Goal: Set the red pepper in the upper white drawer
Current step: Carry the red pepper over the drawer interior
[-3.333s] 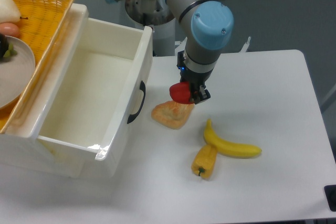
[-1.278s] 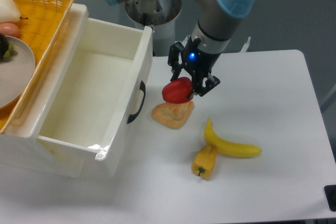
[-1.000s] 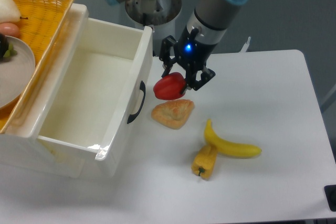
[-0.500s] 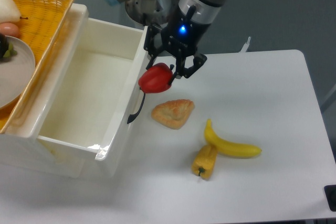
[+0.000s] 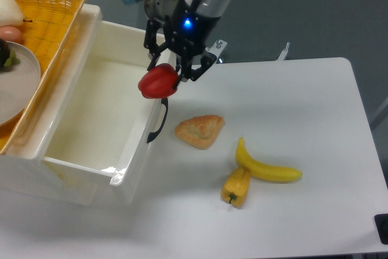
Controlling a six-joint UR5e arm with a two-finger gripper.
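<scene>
The red pepper (image 5: pixel 158 81), small and glossy, hangs in the air with my gripper (image 5: pixel 168 76) shut on it from above. It sits over the front wall of the upper white drawer (image 5: pixel 73 150), just above the black curved handle (image 5: pixel 159 122). The drawer is pulled open and its white inside shows nothing in it. The pepper's stem is hidden between the fingers.
A yellow woven basket (image 5: pixel 51 10) with a plate and food sits on top at the far left. On the table lie a pastry (image 5: pixel 199 131), a banana (image 5: pixel 267 167) and a yellow-orange pepper (image 5: pixel 236 187). The arm's base stands behind the drawer.
The gripper lifted the red pepper off the table by the pastry and carried it up and left, from beside the drawer front to over its front wall.
</scene>
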